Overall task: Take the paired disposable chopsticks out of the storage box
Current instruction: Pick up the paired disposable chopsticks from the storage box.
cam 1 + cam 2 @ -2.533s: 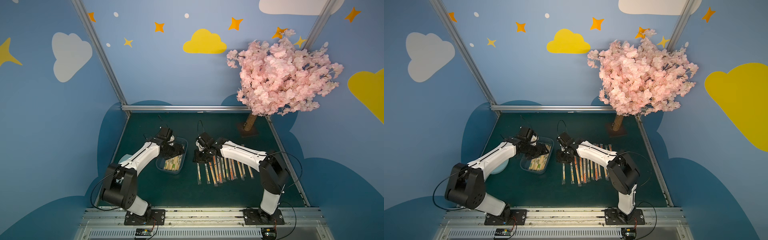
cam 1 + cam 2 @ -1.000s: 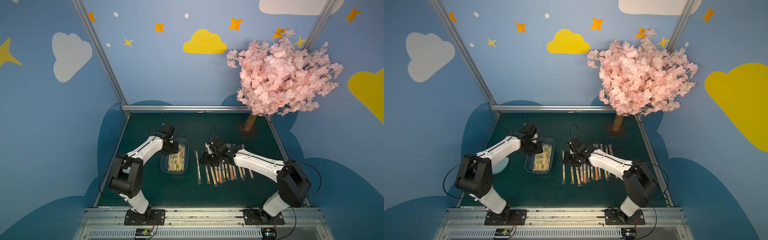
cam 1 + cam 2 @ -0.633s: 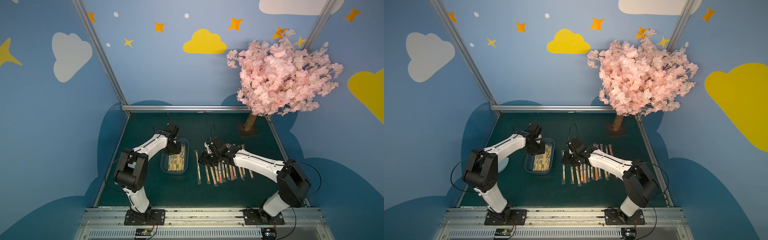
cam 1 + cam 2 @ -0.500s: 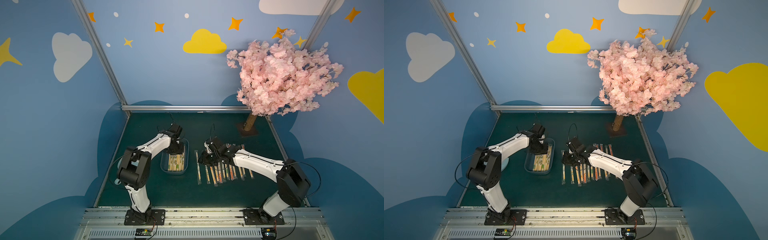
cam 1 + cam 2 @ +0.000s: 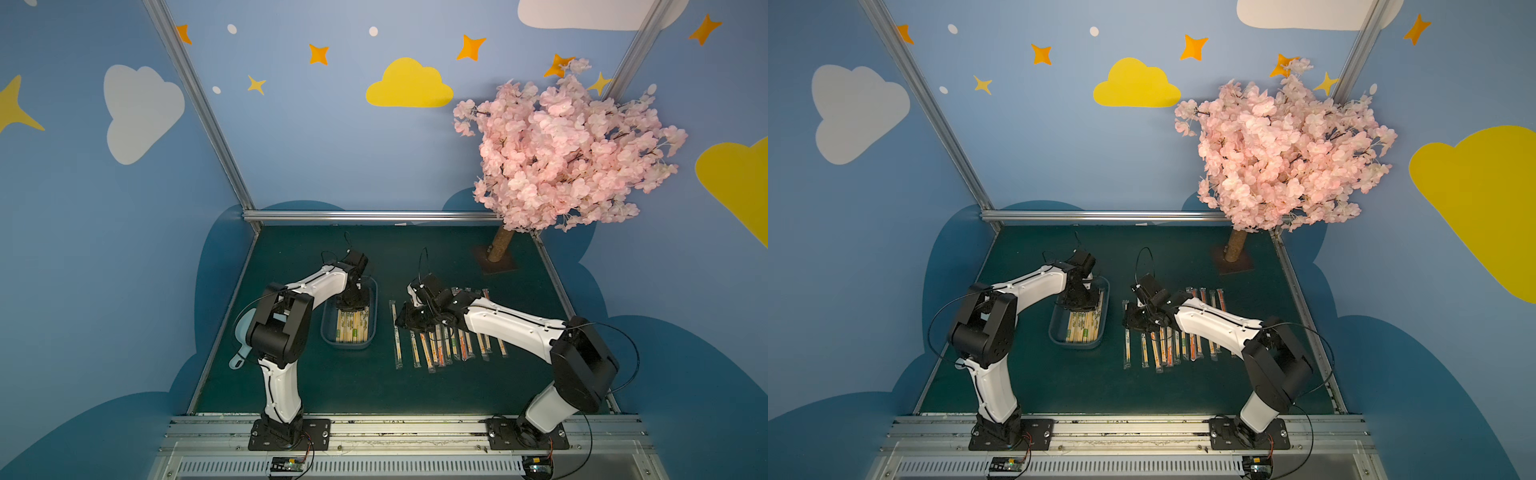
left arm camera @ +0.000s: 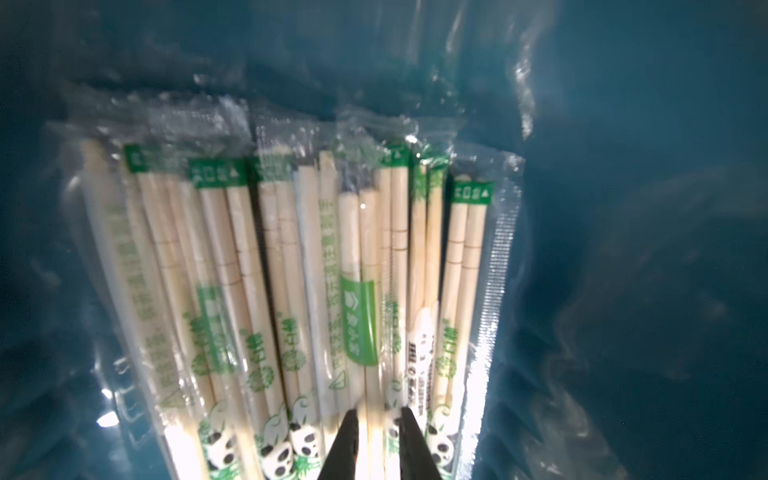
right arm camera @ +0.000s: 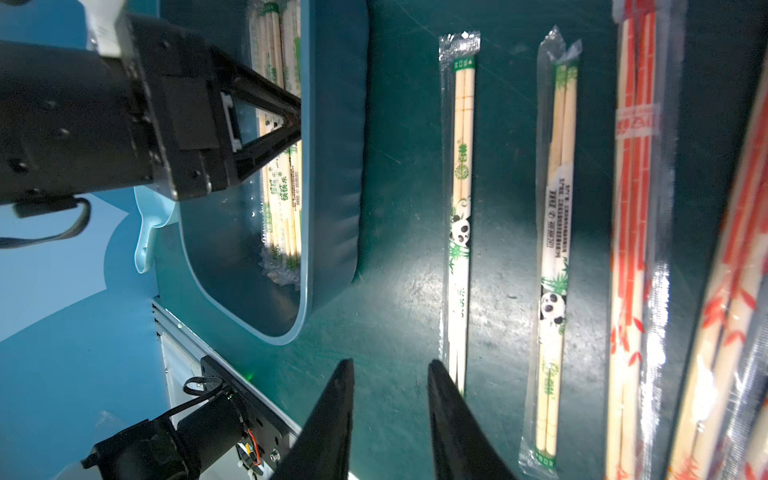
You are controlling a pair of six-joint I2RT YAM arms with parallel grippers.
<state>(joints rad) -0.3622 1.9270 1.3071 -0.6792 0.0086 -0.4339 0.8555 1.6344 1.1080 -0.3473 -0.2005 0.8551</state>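
Storage box (image 5: 348,345) on green tabletop (image 5: 332,382)

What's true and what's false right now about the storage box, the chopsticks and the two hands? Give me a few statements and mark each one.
1. The storage box holds chopstick pairs. True.
2. The left hand is down inside the storage box. True.
3. The right hand grips a pair. False: its fingers stand apart with only bare mat between them.
4. Every pair laid out on the mat has green print. False: several are orange-red pairs.
5. The laid-out row lies on the right arm's side of the box. True.
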